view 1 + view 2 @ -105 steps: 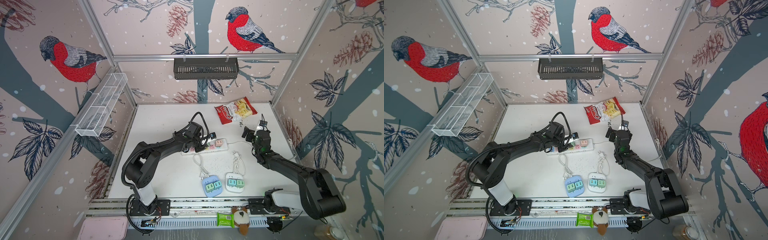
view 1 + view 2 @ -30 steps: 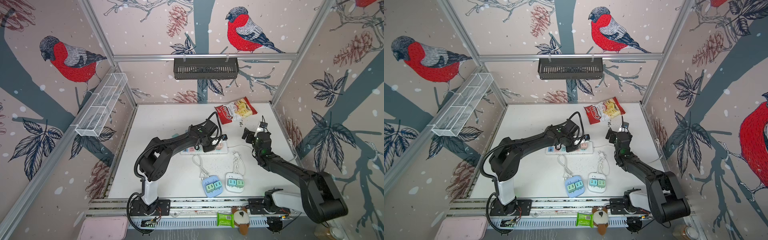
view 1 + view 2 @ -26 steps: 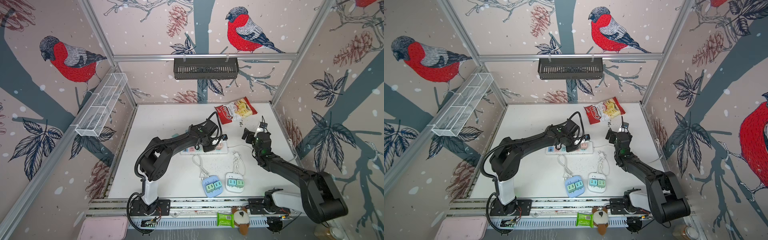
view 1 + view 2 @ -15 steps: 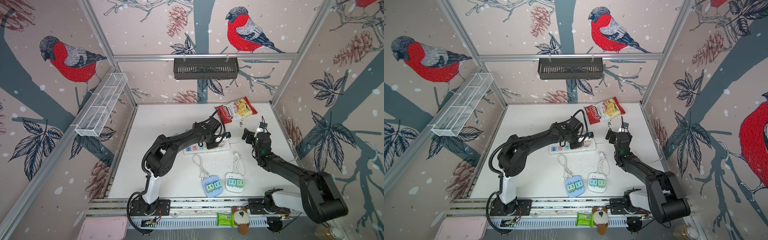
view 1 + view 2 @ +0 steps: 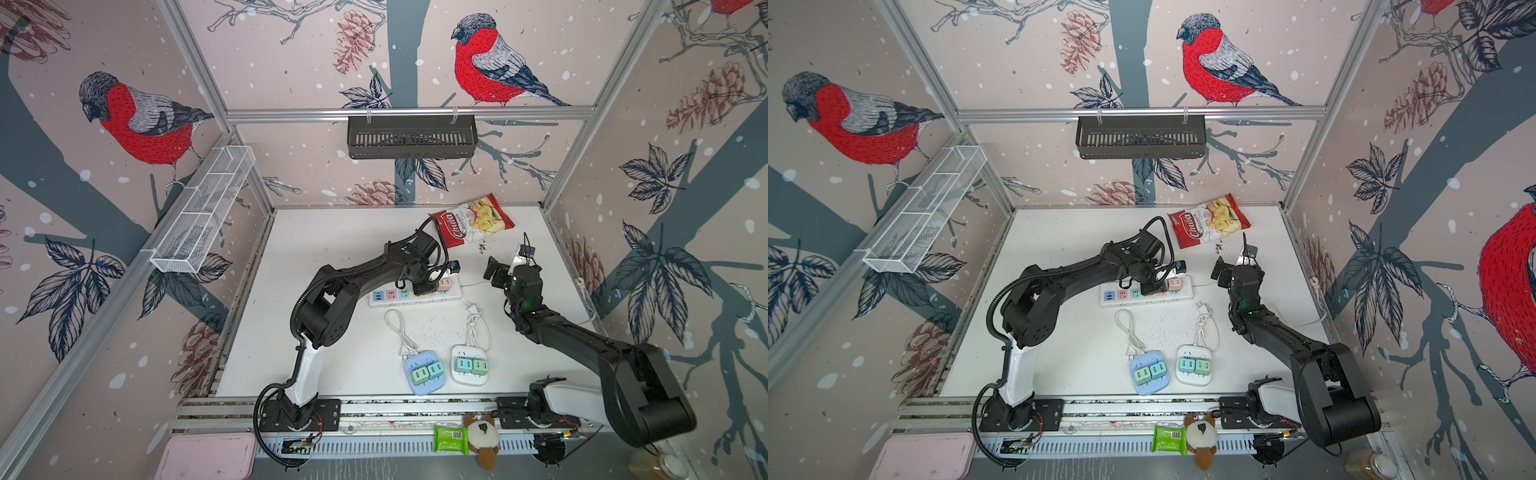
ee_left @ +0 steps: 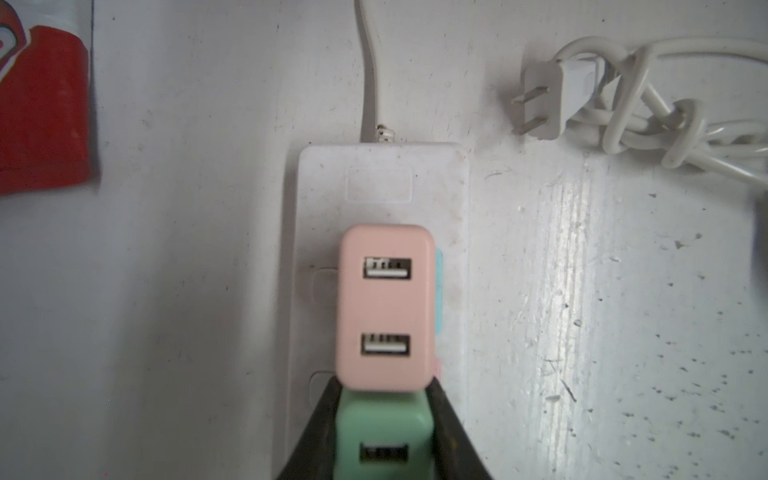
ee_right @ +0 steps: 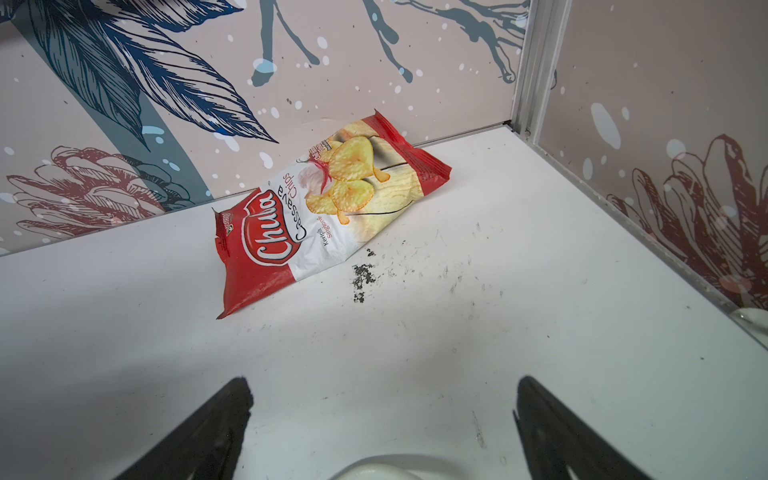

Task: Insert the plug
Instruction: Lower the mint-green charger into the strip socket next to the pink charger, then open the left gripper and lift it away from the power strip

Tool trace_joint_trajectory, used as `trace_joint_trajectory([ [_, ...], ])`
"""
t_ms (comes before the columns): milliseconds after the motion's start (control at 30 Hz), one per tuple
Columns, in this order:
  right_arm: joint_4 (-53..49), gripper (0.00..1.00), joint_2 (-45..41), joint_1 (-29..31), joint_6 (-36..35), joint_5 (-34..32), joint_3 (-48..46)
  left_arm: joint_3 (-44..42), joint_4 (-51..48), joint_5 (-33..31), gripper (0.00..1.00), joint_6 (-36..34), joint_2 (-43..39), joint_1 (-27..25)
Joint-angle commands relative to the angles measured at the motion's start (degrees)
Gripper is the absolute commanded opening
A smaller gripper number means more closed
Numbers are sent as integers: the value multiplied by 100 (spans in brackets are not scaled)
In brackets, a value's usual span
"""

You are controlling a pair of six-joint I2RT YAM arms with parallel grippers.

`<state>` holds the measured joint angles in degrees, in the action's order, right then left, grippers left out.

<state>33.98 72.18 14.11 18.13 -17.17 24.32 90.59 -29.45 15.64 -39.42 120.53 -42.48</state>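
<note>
In the left wrist view my left gripper (image 6: pixel 382 388) is shut on a green plug (image 6: pixel 384 432), a small charger block with a USB port, one black finger on each side. The plug stands on the white power strip (image 6: pixel 378 183), tight against a pink charger (image 6: pixel 384 307); its prongs are hidden. In both top views the left gripper (image 5: pixel 424 286) (image 5: pixel 1152 287) points down onto the strip's (image 5: pixel 455 293) (image 5: pixel 1187 294) right half. My right gripper (image 5: pixel 494 272) (image 7: pixel 384 399) hovers open and empty right of the strip.
A chips bag (image 5: pixel 471 220) (image 7: pixel 328 208) lies at the back. A loose white two-prong plug (image 6: pixel 540 104) with a bundled cable lies beside the strip's end. A blue hub (image 5: pixel 424 372) and a white hub (image 5: pixel 469 365) with chargers sit near the front edge.
My left gripper has moved right along the strip and come down onto it with the green plug. The strip shifted slightly to the right. The right arm has not moved.
</note>
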Motion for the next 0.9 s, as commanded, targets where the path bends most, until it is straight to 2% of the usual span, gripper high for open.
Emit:
trace_joint_trajectory([
  [0, 221, 100, -11, 13, 11, -32, -6, -79, -896, -307, 0, -147, 234, 29],
  [300, 234, 100, -176, 13, 13, -46, -28, 68, -854, -377, 0, -17, 348, 112],
  [333, 237, 100, -178, 13, 14, -39, -32, 73, -796, -430, 4, 40, 331, 122],
  [400, 246, 100, -185, 13, 7, -34, -32, 57, -590, -512, 18, 169, 207, 151],
  [433, 251, 100, -194, 9, 6, -32, -39, -10, -412, -532, 33, 223, 80, 169],
  [467, 259, 100, -203, 5, 2, -32, -54, -103, -241, -536, 95, 241, -71, 183],
  [500, 275, 100, -208, 11, 2, -39, -65, -210, -104, -528, 99, 241, -219, 184],
  [633, 298, 100, -257, 11, 37, -97, -109, -920, 743, -316, 99, 275, -1186, 184],
  [867, 315, 100, -313, 5, 87, -211, -155, -3032, 3024, -53, 99, 699, -3572, 230],
])
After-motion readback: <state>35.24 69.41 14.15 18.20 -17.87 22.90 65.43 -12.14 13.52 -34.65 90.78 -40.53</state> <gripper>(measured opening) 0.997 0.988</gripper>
